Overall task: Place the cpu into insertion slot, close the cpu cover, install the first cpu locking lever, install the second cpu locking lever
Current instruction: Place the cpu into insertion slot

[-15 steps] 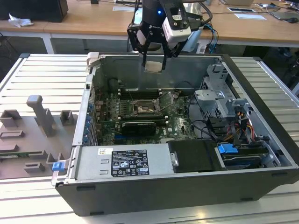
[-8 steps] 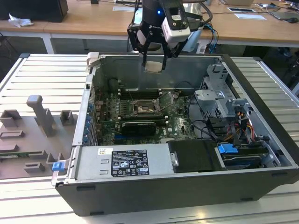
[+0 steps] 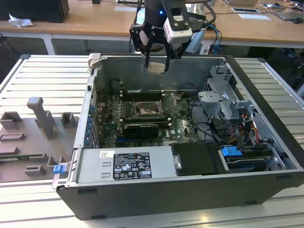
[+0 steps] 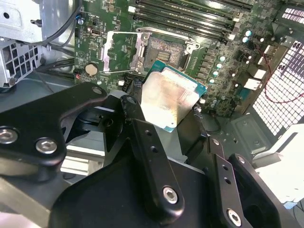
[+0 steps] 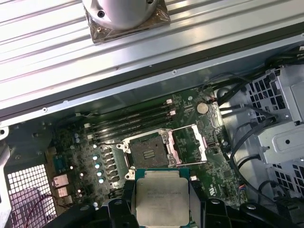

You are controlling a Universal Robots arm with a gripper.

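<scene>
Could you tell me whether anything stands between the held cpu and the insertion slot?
Nothing visible does. The gripper holds the cpu in the air over the open case. The insertion slot lies bare, and the cpu cover is swung open beside it.

cpu: silver-grey top, teal rim | circuit board: green | hand: black

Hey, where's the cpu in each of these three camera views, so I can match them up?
Exterior view: the cpu hangs in the gripper, above the open computer case.
Second wrist view: the cpu is tilted in the gripper, just in front of the motherboard.
First wrist view: the cpu lies flat-on to the camera, held in the gripper.
Shared landmark: the empty insertion slot.
</scene>
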